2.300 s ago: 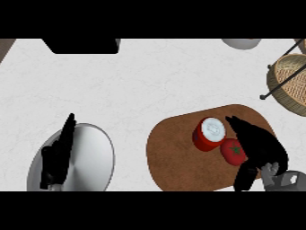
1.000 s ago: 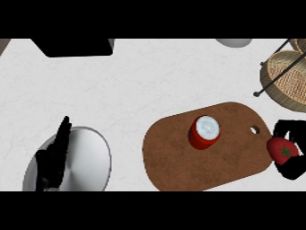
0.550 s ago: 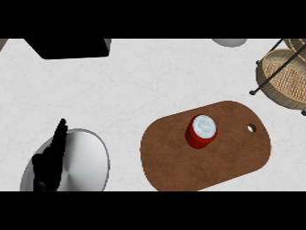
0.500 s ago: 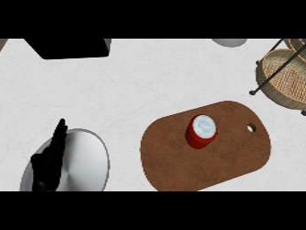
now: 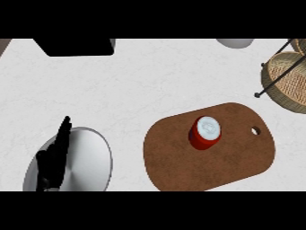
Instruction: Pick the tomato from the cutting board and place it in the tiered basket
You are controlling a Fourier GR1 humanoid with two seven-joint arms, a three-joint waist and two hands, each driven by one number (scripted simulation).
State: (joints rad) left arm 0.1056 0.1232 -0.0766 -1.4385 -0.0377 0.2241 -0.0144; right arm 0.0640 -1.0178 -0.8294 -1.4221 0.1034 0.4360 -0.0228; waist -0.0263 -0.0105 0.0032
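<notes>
Left hand [image 5: 52,161] lower-left over grey plate [image 5: 92,155], fingers straight, pointing up, nothing held, cutting board [image 5: 181,166] to rt

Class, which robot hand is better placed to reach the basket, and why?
Probably the right, though unseen: the basket sits far right; the left hand rests lower left, over a plate.

White marbled counter [image 5: 148,85]; on it a brown cutting board [image 5: 228,168], grey plate [image 5: 93,161], wire tiered basket [image 5: 293,83], black box [image 5: 76,47].
</notes>
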